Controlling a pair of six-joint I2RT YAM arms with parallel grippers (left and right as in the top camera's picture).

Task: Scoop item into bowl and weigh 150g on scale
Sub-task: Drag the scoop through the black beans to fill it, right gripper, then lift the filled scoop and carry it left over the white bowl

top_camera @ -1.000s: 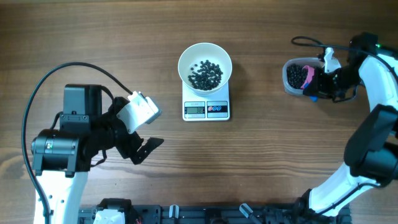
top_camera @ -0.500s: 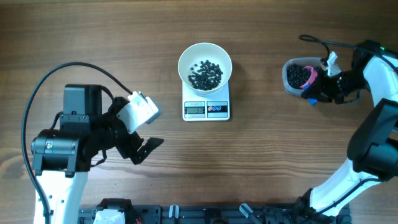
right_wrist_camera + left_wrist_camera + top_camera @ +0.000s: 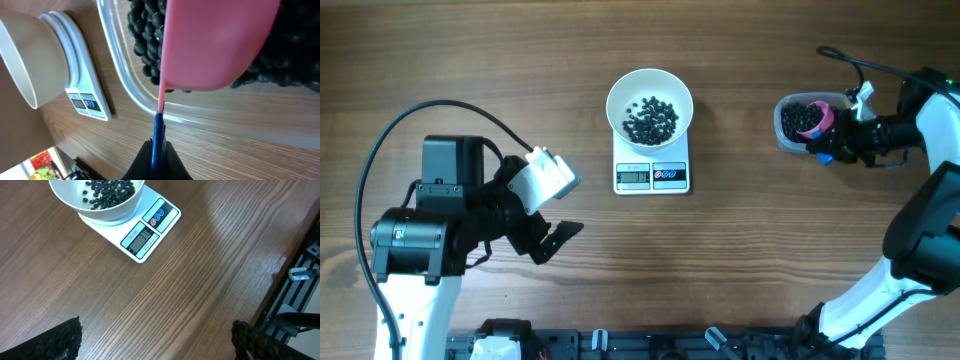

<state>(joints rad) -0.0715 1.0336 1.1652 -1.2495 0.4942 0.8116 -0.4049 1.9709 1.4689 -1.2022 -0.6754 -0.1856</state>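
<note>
Right wrist view: the right pincer (image 3: pixel 157 159) is clamped on the scoop (image 3: pixel 215 45) handle. The scoop sits just ahead of it in the tub (image 3: pixel 120 75) of beans (image 3: pixel 142 30). Lift it level and carry slowly; the bowl (image 3: pixel 25 60) on the scale (image 3: pixel 82 95) lies well off to its left. The left pincer (image 3: pixel 155 340) stands apart.

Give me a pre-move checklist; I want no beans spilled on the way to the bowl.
1. White bowl seated on scale: ok.
2. Grip: right gripper shut on scoop handle: ok.
3. Load: scoop holding beans: cannot tell; only its underside shows.
4. Scale display reading: about 37.
5. Idle left gripper open, clear of the scale: ok.
</note>
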